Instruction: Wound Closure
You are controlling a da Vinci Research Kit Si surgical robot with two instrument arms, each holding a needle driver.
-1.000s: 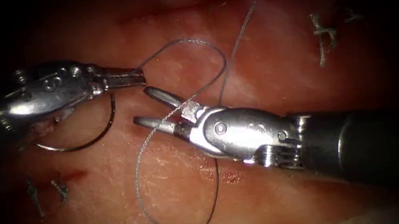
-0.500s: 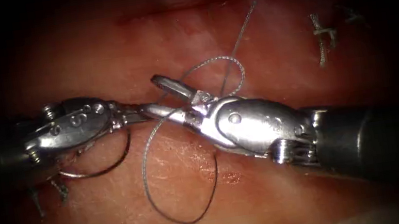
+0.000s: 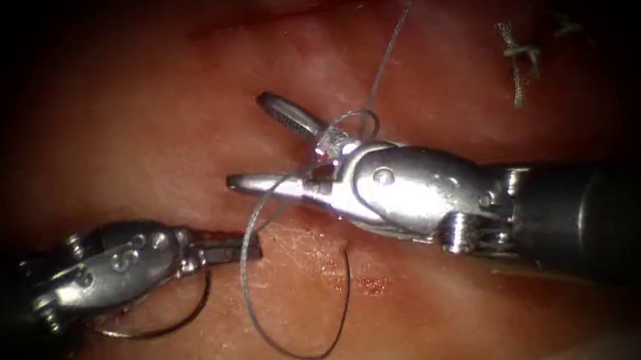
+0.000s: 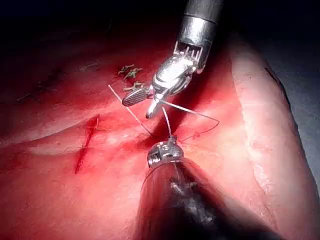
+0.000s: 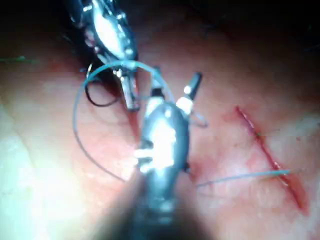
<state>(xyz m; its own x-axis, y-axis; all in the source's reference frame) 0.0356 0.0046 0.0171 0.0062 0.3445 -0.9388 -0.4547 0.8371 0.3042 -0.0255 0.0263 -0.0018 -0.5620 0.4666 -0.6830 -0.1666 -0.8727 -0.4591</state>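
Two tools at work: both tips sit over the tissue [image 3: 291,326], near the middle of the endoscope view.
Right tool jaws: the right tool [image 3: 270,149] has its jaws spread wide and clamped on nothing; thread [image 3: 246,278] is wound around the tool just behind the jaws, in a small tight ring.
Left tool jaws: the left tool [image 3: 250,247] has its jaws closed on the thread, the strand running up from them toward the right tool's lower jaw.
Change over the last second: the left tool has dropped from above the right tool to below and left of it, and the ring around the right tool has shrunk from a wide loop to a small one.
Needle: the needle [image 3: 161,328] hangs as a dark arc under the left tool's body, held clear of the surface and not in the tissue; the left tool carries it.
Thread beyond the jaws: a slack loop lies on the tissue below the tools, and one strand runs up and to the right, away from the right tool.
Cut: the cut [image 5: 270,155] is seen in the right wrist view as an open red line with a strand lying across it.
Done so far: finished stitches [image 3: 520,60] sit at the upper right.
Left to do: judging by the loose wrap, this knot is not yet down.
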